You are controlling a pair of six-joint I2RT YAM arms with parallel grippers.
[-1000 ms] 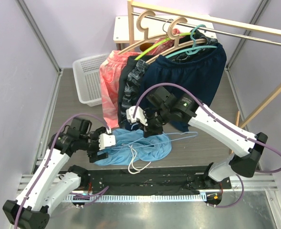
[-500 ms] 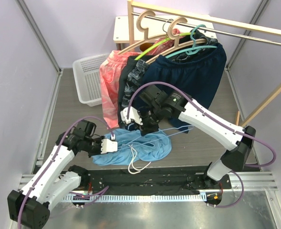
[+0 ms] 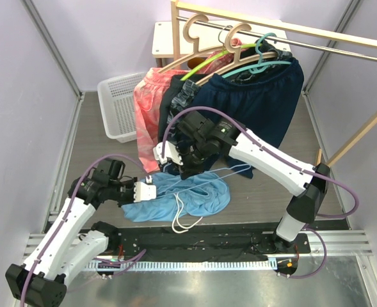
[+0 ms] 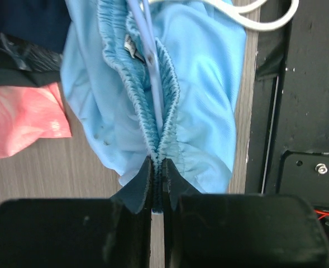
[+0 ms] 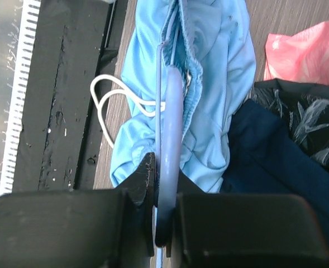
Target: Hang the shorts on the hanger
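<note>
Fixed top view looks down from behind, far off; both wrist views close-up, all sharing the shorts (image 3: 198, 195).

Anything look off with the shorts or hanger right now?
The shorts' white drawstring trails loose onto the black mat at the near edge, where it might snag. Otherwise the left pincer pinches the waistband and the right pincer grips the hanger; nothing else stands out.

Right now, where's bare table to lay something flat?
Bare wood right of the shorts, in front of the hung navy shorts; a smaller patch lies between the basket and the left gripper. The centre is crowded: right gripper, hanger and shorts bunch together.
</note>
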